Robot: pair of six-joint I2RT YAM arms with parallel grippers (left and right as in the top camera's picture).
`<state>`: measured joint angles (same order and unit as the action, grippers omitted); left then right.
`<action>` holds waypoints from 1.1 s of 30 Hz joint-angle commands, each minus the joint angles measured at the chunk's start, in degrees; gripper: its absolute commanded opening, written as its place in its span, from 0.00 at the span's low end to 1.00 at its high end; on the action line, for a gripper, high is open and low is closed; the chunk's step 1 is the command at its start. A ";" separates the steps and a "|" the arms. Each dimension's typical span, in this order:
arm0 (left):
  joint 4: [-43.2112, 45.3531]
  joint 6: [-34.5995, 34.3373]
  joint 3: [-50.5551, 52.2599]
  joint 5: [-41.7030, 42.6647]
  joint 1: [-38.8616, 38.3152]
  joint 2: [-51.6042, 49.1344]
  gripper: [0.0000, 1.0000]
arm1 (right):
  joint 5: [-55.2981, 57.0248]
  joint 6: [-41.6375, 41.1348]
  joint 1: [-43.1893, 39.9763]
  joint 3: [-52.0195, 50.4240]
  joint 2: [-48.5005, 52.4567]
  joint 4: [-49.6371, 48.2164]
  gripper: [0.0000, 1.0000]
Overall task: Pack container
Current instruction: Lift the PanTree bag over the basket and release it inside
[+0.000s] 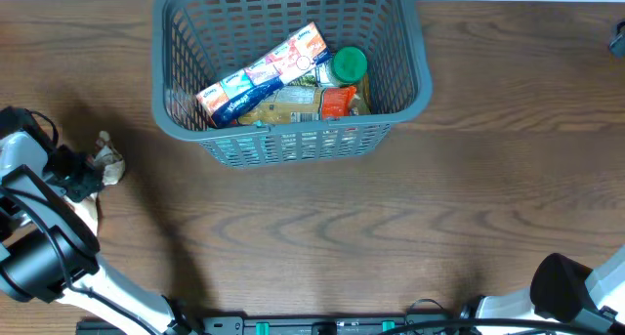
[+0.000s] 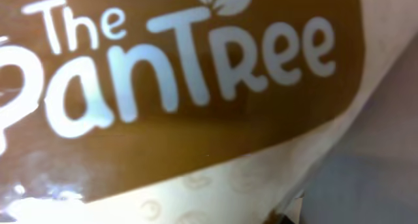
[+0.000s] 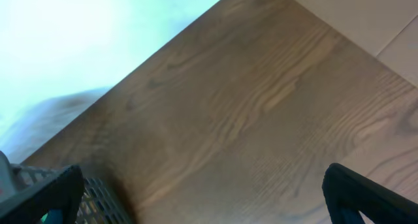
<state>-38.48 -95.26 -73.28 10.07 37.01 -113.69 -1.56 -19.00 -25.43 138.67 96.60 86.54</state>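
Note:
The container, a grey-blue lattice basket, stands at the table's far middle. Inside it lie a long colourful packet, a green-lidded jar and an orange packet. At the left edge my left gripper is closed round a brown and cream snack packet. That packet, printed "The PanTree", fills the left wrist view and hides the fingers. My right gripper hangs open over bare wood, its dark fingertips at the frame's lower corners. A corner of the container shows behind the left one.
The right arm sits at the near right corner of the dark wooden table. The left arm's body occupies the near left corner. A dark object pokes in at the far right edge.

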 commanded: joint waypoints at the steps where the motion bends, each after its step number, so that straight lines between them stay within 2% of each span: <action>1: 1.86 11.19 0.17 4.13 -0.07 0.02 0.06 | -0.33 1.36 -0.35 0.22 0.11 0.20 0.99; 5: 5.31 26.32 -2.23 5.09 -0.09 4.90 0.06 | -0.44 1.95 -0.35 0.22 0.11 0.24 0.99; 8: 10.45 43.34 -4.37 14.36 -0.26 10.25 0.06 | -0.42 1.97 -0.35 0.22 0.11 0.22 0.99; 10: 11.32 50.10 -6.69 21.07 -0.55 13.81 0.06 | -0.42 2.45 -0.35 0.22 0.11 0.20 0.99; 12: 11.30 53.79 -9.14 26.03 -1.03 17.11 0.06 | -0.46 3.08 -0.35 0.22 0.11 0.22 0.99; 18: 11.04 60.52 -15.21 31.50 -5.95 26.03 0.06 | -0.44 4.52 -0.35 0.22 0.11 0.00 0.99; 22: 11.06 72.08 -20.04 31.28 -13.27 30.49 0.06 | -0.42 4.52 -0.35 0.22 0.11 -0.48 0.99; 26: 9.88 90.29 -23.93 28.22 -22.88 31.85 0.06 | -0.44 4.52 -0.35 0.22 0.11 -0.92 0.99; 29: 9.46 107.67 -24.13 27.89 -29.22 31.58 0.06 | -0.44 4.55 -0.35 0.22 0.11 -1.03 0.99; 33: 8.55 129.44 -24.13 21.46 -36.09 30.12 0.06 | -0.44 4.83 -0.35 0.22 0.11 -0.96 0.99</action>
<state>-29.87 9.32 -96.84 36.82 4.21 -82.19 -1.76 -15.57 -25.43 138.67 96.60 85.76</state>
